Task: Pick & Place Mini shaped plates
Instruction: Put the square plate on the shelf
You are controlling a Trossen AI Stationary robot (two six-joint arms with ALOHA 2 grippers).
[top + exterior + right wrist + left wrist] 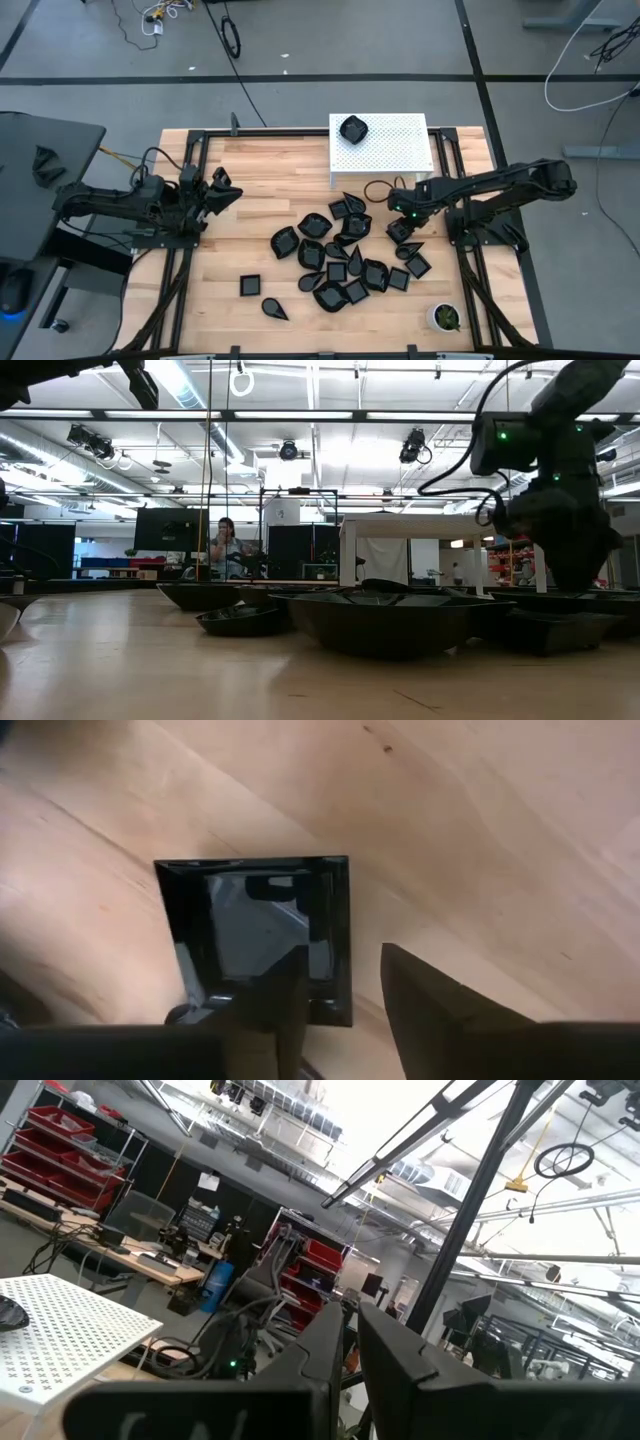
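- now the right tool [335, 1010] hangs low over a square plate [255, 935] at the right edge of the black plate pile [345, 255] on the counter [230, 230], jaws apart astride its rim.
- likely a pick; next, close and lift.
- left tool [345, 1350] waits at the left, narrow, empty.
- one plate [352, 128] sits on the white stand [395, 145].

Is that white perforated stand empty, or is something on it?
Not empty: one black plate sits on the white perforated stand, near its far left corner.
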